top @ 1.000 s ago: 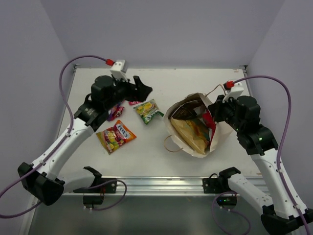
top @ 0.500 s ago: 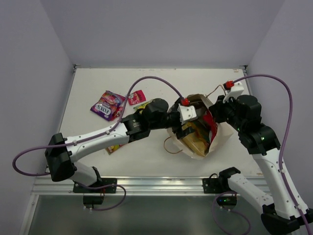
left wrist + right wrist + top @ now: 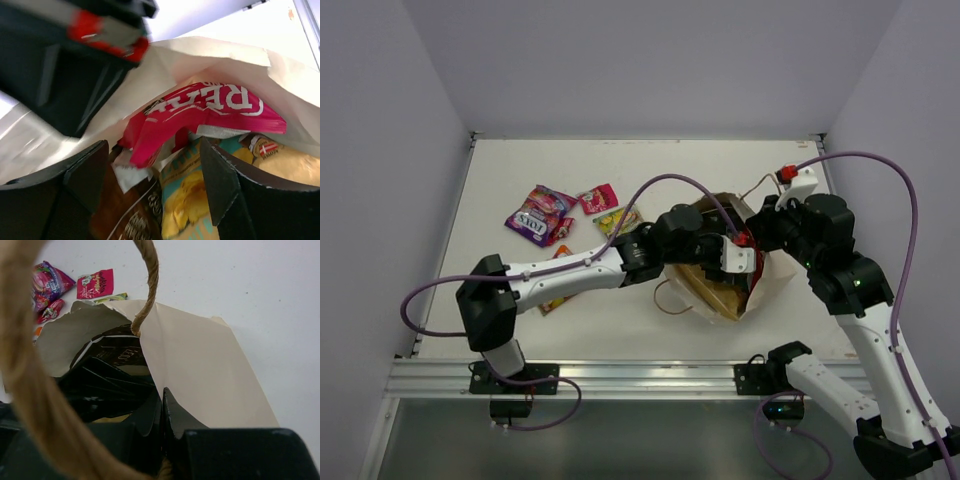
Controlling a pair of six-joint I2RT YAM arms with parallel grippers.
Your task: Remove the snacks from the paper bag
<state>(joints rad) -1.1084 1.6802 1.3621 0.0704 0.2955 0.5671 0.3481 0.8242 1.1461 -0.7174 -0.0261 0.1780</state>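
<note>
L arm (image 3: 580, 272) had swung right in the last sec, away from the loose pkts on the far-left of the desk (image 3: 670, 165) and across to the paper bag (image 3: 763, 290). Its head was now down in the bag's mouth. L jaws stood open either side of a red packet (image 3: 200, 115) at the top of the pile, w/ a yellow chip packet (image 3: 187, 200) and a dark brown pouch (image 3: 132, 222) beneath. They'd closed on nothing yet; couldn't tell if they touched it.

R arm (image 3: 840, 265) hadn't budged. R jaws were shut on the bag's paper edge just by a cord handle (image 3: 148, 280), keeping the mouth open.

The bag sat right of centre. Already out on the left were a purple packet (image 3: 540, 213), a pink packet (image 3: 599, 198), a green-yellow packet (image 3: 617, 222) and an orange packet (image 3: 549, 303), mostly hidden under the L arm. So drop-off looked done and the next pick was starting, prob. the red one; several were still inside.
</note>
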